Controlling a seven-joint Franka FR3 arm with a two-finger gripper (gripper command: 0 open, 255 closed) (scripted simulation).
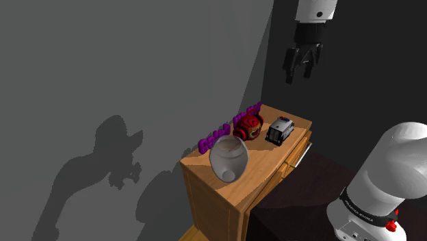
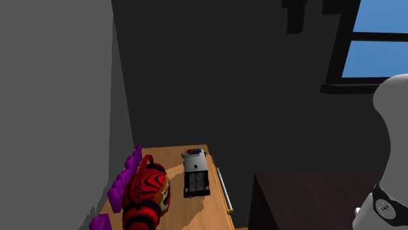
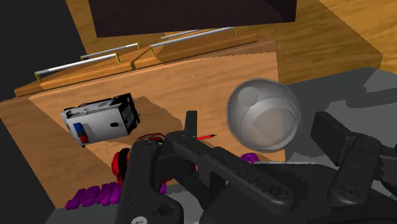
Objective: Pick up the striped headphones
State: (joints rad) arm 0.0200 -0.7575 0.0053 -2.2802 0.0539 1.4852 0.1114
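In the shoulder view, a glass bowl is seen nearest, at the close end of the wooden bench. At its 1 o'clock the headphones, red with black stripes, are found lying on the bench top. Purple letters are set just beside them at 9 o'clock, and a toy van is placed near at 3 o'clock. Farthest, at 1 o'clock from the headphones and well above them, the pincer is held in the air with its fingers apart and nothing clasped. The task is judged barely begun: nothing is lifted and no contact is made. The descent onto the headphones, the closing around them and the lift are all left to be done.
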